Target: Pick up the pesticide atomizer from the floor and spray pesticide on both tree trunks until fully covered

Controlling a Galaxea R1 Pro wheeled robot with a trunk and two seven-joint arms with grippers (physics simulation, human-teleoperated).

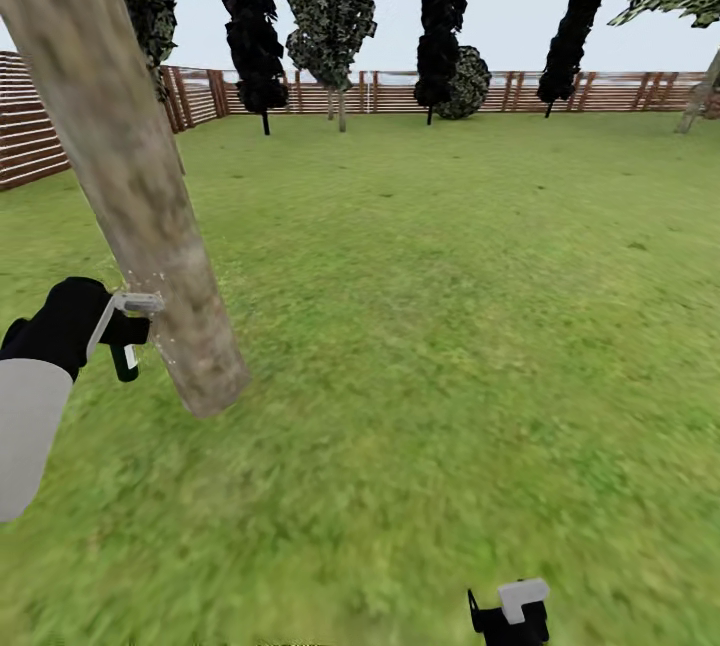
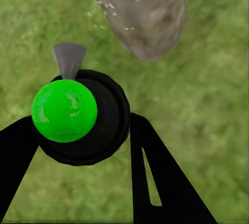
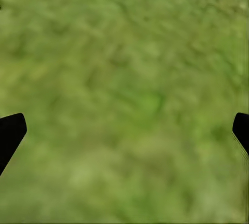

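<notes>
you are holding the atomizer (image 1: 124, 338) in your left gripper (image 1: 112, 328), its fingers (image 2: 155, 177) clamped around the bottle, with the pale nozzle a clear gap short of the trunk (image 1: 150, 216) at the near left of the lawn (image 1: 450, 326). pale droplets are showing around the nozzle and low on the bark, so you are probably spraying only one low patch. the risk is uneven cover: holding this low is likely leaving the upper trunk and its far side bare. moving closer would also risk a knock of the nozzle against the bark, which could twist the bottle in the grip. your right gripper (image 1: 512, 616) is hanging with its fingers spread wide and nothing between them over the near grass. the second tree (image 1: 690, 6) is standing far right by the fence (image 1: 400, 91), well apart, not yet treated as far as you can judge.
</notes>
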